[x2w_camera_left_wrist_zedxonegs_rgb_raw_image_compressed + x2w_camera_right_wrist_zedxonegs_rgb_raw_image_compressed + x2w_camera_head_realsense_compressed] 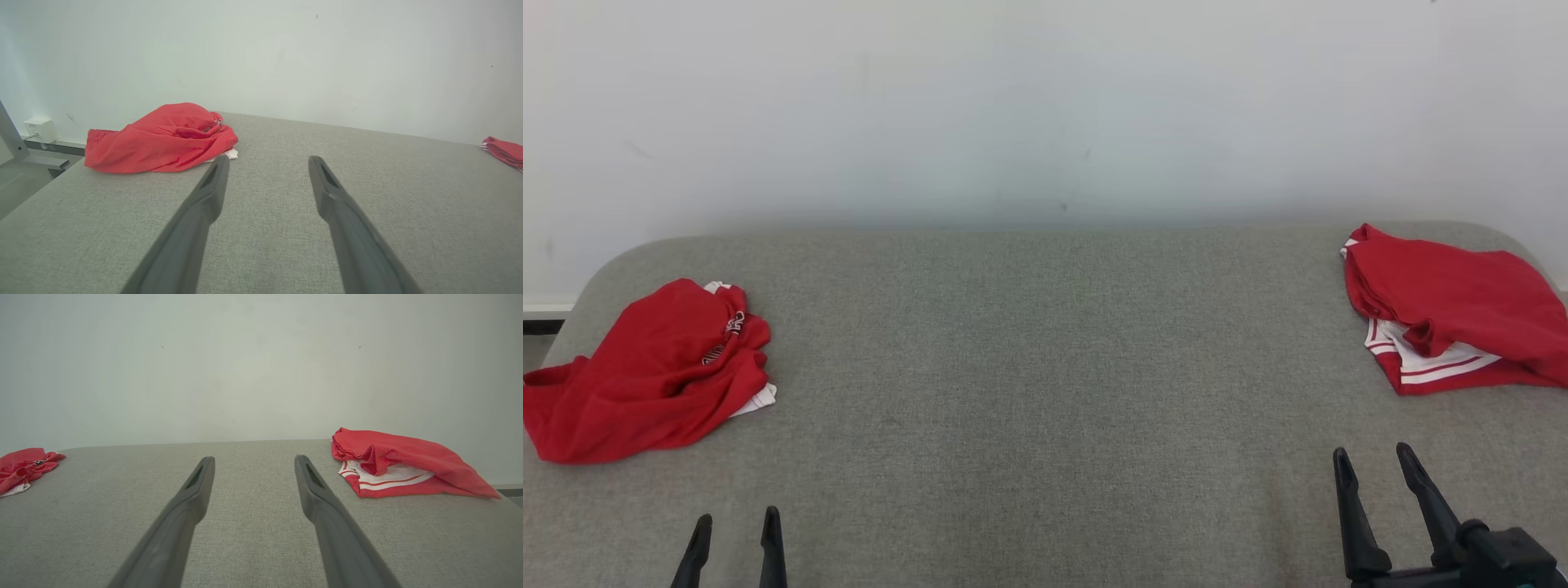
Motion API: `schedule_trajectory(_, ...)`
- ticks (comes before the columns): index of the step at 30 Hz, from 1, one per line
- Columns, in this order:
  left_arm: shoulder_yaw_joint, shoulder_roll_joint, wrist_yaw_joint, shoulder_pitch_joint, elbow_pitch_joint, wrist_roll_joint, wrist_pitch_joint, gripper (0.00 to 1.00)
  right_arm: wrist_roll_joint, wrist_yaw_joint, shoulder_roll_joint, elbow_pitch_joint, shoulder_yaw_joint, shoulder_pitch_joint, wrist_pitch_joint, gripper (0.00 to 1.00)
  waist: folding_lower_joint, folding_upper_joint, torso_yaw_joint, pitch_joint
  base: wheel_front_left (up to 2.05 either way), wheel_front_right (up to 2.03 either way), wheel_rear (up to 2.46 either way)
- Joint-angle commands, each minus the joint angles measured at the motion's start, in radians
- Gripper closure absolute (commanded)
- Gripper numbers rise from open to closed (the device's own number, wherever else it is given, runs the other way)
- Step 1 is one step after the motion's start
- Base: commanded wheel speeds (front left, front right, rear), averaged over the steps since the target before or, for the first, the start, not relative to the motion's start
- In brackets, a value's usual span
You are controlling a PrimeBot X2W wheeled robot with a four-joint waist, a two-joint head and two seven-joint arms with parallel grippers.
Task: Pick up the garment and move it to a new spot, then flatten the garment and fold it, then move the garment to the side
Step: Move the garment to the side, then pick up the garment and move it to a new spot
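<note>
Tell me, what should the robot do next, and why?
Probably reach the left gripper forward to the crumpled red garment. The gripper is open and empty, and that garment lies bunched up, untouched, just ahead on its side of the grey table.

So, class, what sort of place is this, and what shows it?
Likely an indoor test space: grey cloth-covered table against a bare white wall, crumpled red garment left, second red garment right.

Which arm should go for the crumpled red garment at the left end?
Left. The left gripper sits open just short of the crumpled garment, which lies close ahead of its fingers in the left wrist view. The right gripper is across the surface, by the other red garment.
</note>
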Motion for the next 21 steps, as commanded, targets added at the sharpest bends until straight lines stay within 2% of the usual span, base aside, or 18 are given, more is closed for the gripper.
schedule_trajectory(1, -0.001, 0.001, 0.001, 0.017, 0.004, 0.012, 0.000, 0.00, -0.017, -0.002, 0.013, -0.017, -0.012, 0.025, 0.001, 0.00, 0.0002, 0.0001, 0.011, -0.023, 0.00, 0.00, 0.00)
schedule_trajectory(7, -0.020, 0.001, -0.001, 0.033, 0.009, 0.011, 0.000, 0.00, -0.031, -0.002, 0.041, -0.060, -0.048, 0.087, 0.008, 0.00, 0.0002, 0.0001, 0.009, -0.045, 0.00, 0.00, 0.00)
schedule_trajectory(21, -0.061, 0.037, -0.002, 0.025, 0.012, -0.007, 0.000, 0.00, -0.028, -0.002, 0.061, -0.064, -0.065, 0.121, 0.012, 0.00, 0.0002, 0.0001, 0.022, -0.055, 0.00, 0.00, 0.00)
